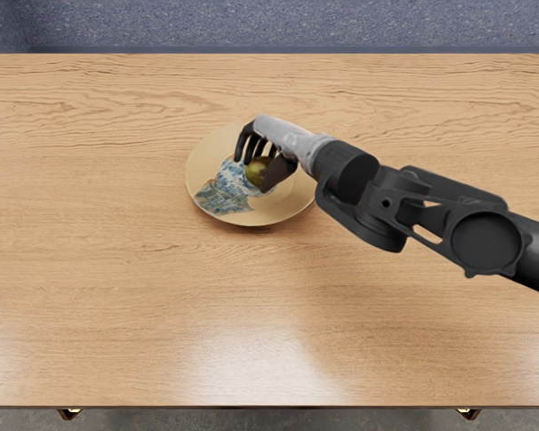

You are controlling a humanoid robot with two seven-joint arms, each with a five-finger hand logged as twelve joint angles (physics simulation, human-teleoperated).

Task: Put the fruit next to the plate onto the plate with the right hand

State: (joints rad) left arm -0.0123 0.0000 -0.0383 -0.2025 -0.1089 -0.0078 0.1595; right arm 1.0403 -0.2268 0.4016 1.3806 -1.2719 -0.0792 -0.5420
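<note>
On my feed the right hand (266, 158) is over the plate (200, 167), with its arm (413, 211) coming in from the picture's right edge and reaching across the counter (117, 296) to the plate's right-hand side. The dark fingers (248, 142) curl down round the fruit (257, 169), so I read the hand as grasping it. The fruit is small, round and yellow-green, and only part of it shows between the fingers and the palm. It sits inside the plate's outline, a little right of the plate's middle. I cannot tell whether it rests on the plate or is held just above it, because the hand covers its underside.

The plate is a shallow round dish in a tan-gold colour, lying flat on the counter. Its left rim and near rim are bare; its far right part is hidden behind the wrist. A blue-and-white pattern (219, 191) lies on the plate's lower left part, just beside the fruit and touching the fingertips in my view. It is too blurred for me to read any lettering or mark in it.

The counter round the plate is light wood with a long grain running sideways. Beyond its far edge, behind the plate, I see a grey-blue floor (251, 22).
</note>
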